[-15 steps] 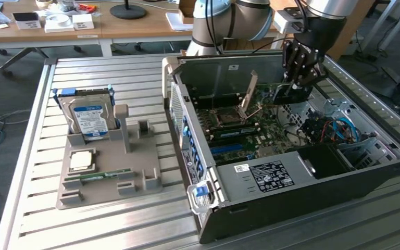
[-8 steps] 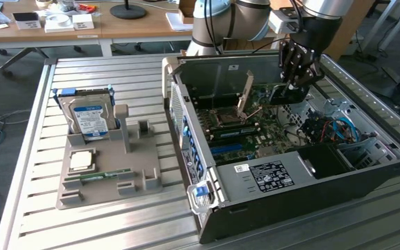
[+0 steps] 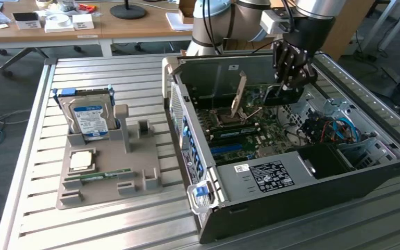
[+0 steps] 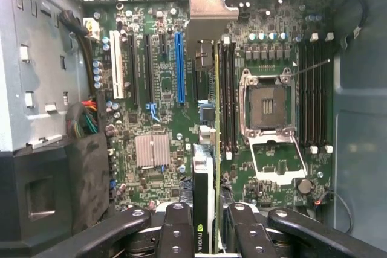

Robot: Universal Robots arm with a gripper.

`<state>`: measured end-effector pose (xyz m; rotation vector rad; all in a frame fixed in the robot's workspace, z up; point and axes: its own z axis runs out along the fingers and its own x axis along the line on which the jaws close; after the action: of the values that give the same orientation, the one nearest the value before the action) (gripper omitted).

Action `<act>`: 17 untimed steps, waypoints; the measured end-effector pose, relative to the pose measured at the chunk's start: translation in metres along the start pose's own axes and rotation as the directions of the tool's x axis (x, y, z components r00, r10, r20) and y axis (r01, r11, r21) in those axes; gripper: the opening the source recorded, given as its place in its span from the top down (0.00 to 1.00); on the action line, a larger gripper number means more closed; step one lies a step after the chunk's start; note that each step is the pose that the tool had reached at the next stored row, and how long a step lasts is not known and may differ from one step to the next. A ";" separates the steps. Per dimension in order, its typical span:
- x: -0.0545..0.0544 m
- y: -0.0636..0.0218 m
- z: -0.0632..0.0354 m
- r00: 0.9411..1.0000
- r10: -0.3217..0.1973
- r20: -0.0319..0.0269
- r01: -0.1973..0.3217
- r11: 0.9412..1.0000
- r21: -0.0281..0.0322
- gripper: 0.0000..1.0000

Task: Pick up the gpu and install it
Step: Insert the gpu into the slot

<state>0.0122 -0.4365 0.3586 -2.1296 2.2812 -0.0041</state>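
The arm (image 3: 311, 15) enters the exterior view at about one o'clock and hangs nearly straight down, its black wrist (image 3: 304, 39) pointing toward six o'clock. The gripper (image 3: 290, 83) at its end faces downward, with its dark jointed fingers (image 4: 178, 231) pressed in from both sides on a thin card (image 4: 204, 203) held edge-on between them. In the wrist view, two fingers lie along each face of the card.
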 end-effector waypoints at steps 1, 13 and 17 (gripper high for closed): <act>0.000 0.0000 0.0000 1.000 0.000 0.000 0.000 1.000 0.000 0.73; 0.000 0.0014 0.0000 1.000 0.000 0.000 0.000 1.000 0.000 0.73; 0.000 0.0053 0.0000 1.000 0.000 0.000 0.000 1.000 0.000 0.73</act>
<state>0.0069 -0.4365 0.3585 -2.1296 2.2811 -0.0041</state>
